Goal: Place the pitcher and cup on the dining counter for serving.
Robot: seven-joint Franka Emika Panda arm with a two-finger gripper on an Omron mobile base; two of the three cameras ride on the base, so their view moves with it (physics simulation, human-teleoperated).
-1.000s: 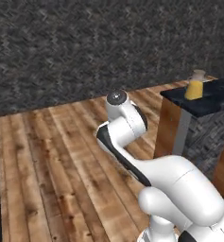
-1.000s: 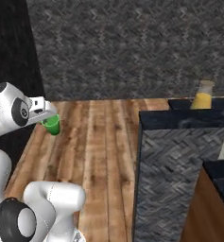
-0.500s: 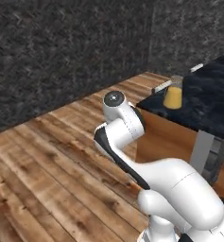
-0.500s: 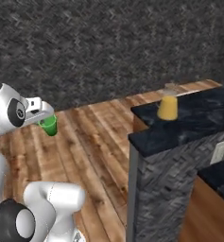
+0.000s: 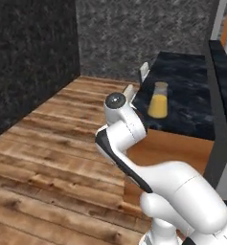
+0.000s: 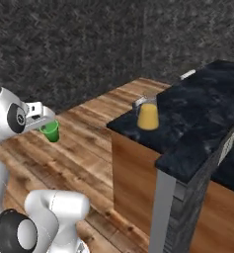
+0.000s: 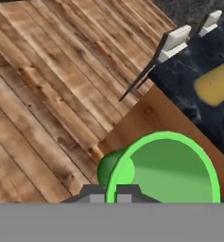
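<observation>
The small green cup (image 6: 51, 131) hangs over the wooden floor, with my gripper (image 6: 47, 123) shut on its rim, left of the dining counter (image 6: 202, 113). In the hand view the cup (image 7: 165, 170) sits large at the bottom between my gripper (image 7: 116, 193) tips, its open mouth facing the camera. The pitcher (image 6: 148, 115) of orange liquid stands upright near the corner of the dark marbled slab. It also shows past my arm as the pitcher (image 5: 158, 100) on the dining counter (image 5: 191, 95), and at the hand view's right edge as the pitcher (image 7: 215, 83).
Wooden plank floor (image 5: 52, 143) spreads to the left, bounded by dark stone walls (image 6: 79, 44). The counter's wooden side panel (image 6: 133, 178) faces me, with a raised grey ledge (image 6: 165, 207) at its near end. A pale chair-like object (image 7: 176, 40) stands by the counter's far side.
The whole picture has shifted as the base moved: the counter and pitcher are now nearer and more central. The cup stays in my shut gripper.
</observation>
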